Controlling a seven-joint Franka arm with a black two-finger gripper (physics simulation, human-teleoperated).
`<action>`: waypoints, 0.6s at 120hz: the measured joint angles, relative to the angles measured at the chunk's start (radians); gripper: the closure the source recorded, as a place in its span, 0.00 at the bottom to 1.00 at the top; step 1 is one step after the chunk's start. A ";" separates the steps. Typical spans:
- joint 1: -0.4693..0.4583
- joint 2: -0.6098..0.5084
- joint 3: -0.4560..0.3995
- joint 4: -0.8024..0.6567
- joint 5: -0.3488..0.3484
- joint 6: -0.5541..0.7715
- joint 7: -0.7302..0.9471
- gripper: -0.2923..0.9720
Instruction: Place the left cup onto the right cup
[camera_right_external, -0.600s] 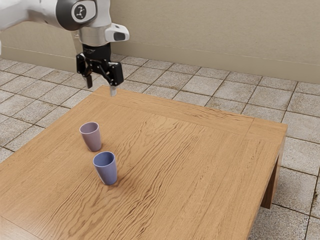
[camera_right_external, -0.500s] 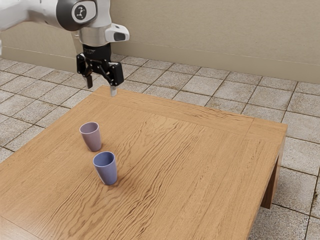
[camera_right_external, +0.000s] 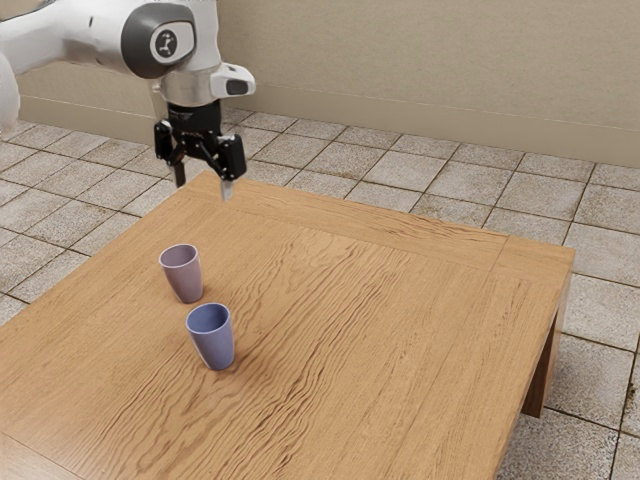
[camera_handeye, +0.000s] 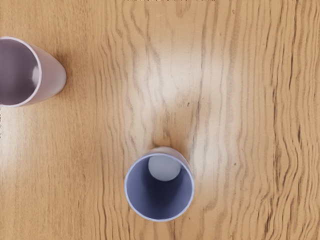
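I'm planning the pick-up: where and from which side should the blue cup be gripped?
Probably by the rim wall, coming straight down. The blue cup stands upright, open and empty, so its wall can be pinched from inside and outside. The mauve cup stands apart, leaving room.

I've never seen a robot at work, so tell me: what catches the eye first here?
Two cups stand upright, close but not touching, toward the exterior view's left on a wooden table: a mauve cup and a blue cup nearer the camera. Above the table's far edge hangs the arm's black gripper, open and empty.
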 joint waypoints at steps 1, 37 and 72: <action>0.002 0.002 0.000 0.000 0.000 0.002 0.000 0.23; 0.059 0.058 0.000 0.003 -0.004 0.056 0.000 0.23; 0.119 0.115 -0.002 0.004 -0.004 0.092 0.001 0.26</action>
